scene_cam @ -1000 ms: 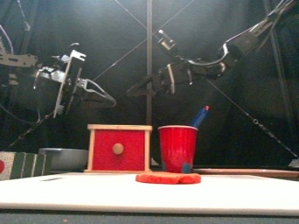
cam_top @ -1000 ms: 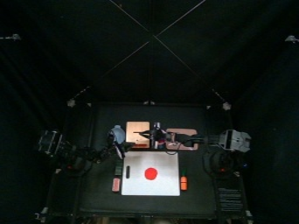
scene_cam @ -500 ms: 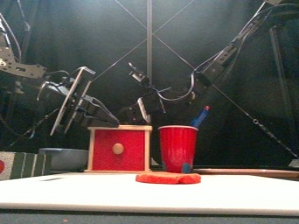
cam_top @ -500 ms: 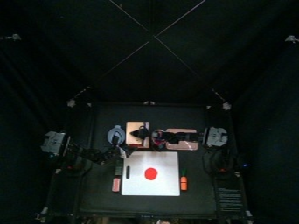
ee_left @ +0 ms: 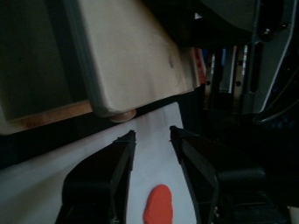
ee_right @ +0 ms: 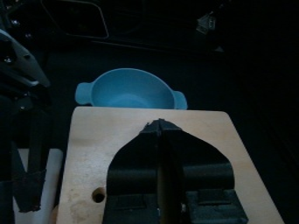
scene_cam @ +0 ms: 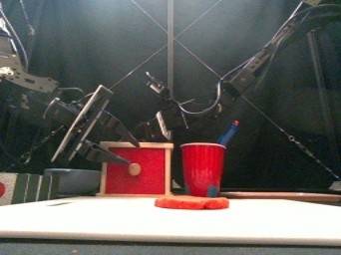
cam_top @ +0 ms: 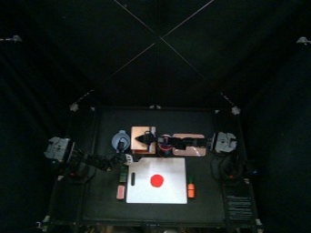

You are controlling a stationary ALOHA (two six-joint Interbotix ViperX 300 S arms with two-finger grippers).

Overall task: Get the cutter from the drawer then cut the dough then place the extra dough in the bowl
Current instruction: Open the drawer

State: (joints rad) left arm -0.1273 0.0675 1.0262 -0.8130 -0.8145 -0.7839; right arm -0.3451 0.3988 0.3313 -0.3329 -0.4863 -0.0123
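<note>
Lying flat on the white cutting board (scene_cam: 80, 221), low in the middle of the front view, the red dough (scene_cam: 192, 202) is a round, whole disc. Behind it, near the middle of that frame, stand the wooden box (ee_right: 117, 144) and, just to its right, the red cup (scene_cam: 202, 169) with a blue toy knife (scene_cam: 229, 132) poking out of the top. The box's red drawer front (scene_cam: 150, 181) is shut, with its small round knob (scene_cam: 134, 169) facing the front. The left gripper (ee_left: 152, 133) comes in from the left of the frame and hangs low in front of the box. Its jaws are a little way apart and hold nothing. In the left wrist view the knob is just ahead of the jaw tips, not yet between them. The right gripper (ee_right: 159, 124) reaches in from the upper right and sits over the top of the box. Its jaws are pressed tight together with nothing between them. The blue-grey bowl (ee_right: 128, 90) rests just beside the box, at the lower left of the front view, and it has nothing in it
</note>
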